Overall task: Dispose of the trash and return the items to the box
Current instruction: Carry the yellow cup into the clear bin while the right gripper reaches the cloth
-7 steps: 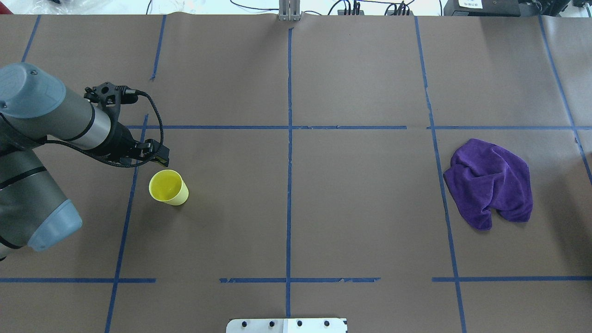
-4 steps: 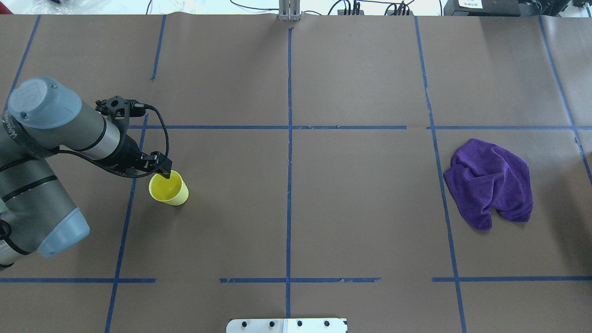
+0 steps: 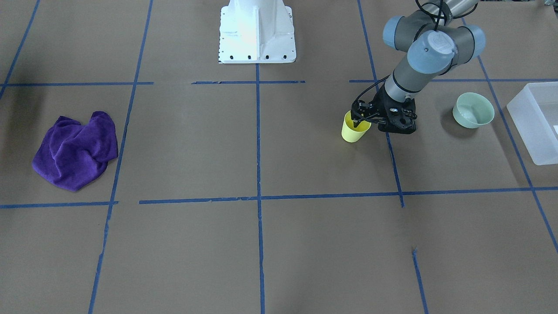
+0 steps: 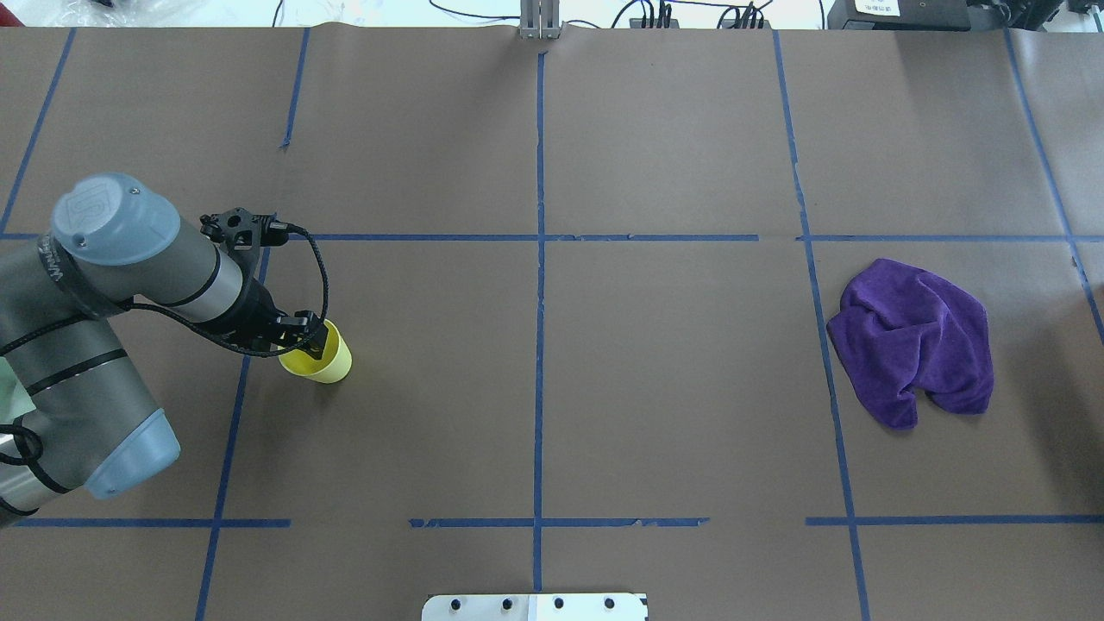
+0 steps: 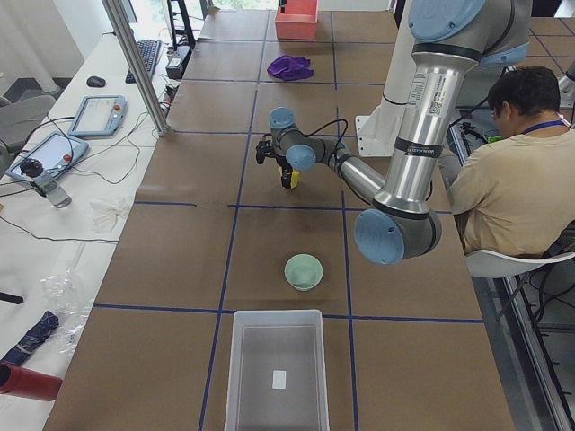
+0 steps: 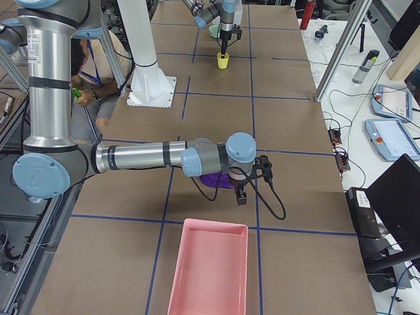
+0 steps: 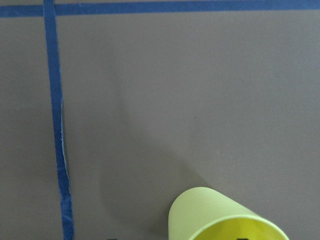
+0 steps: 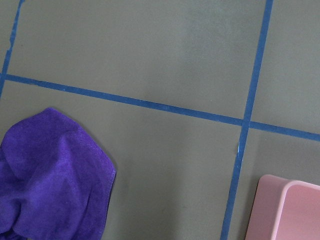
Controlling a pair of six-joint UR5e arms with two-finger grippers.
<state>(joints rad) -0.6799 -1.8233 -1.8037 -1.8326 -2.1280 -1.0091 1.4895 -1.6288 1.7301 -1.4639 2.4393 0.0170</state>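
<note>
Brown taped worktop [image 4: 655, 388]. Yellow cup [image 3: 354, 132] upright, well apart from the frosted box [image 3: 529, 131]. Left gripper [image 3: 361, 119] astride its rim, seemingly open; right gripper [image 6: 241, 197] state cannot be told. Step: grasping cup. Next: close on rim, lift, carry to box.

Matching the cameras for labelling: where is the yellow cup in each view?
Front-facing: yellow cup right of centre.
Overhead: left, mid-height.
Exterior left: upper middle.
Exterior right: top centre.
Left wrist: bottom edge.
Right wrist: absent.
Landmark: purple cloth, far across the table.
</note>
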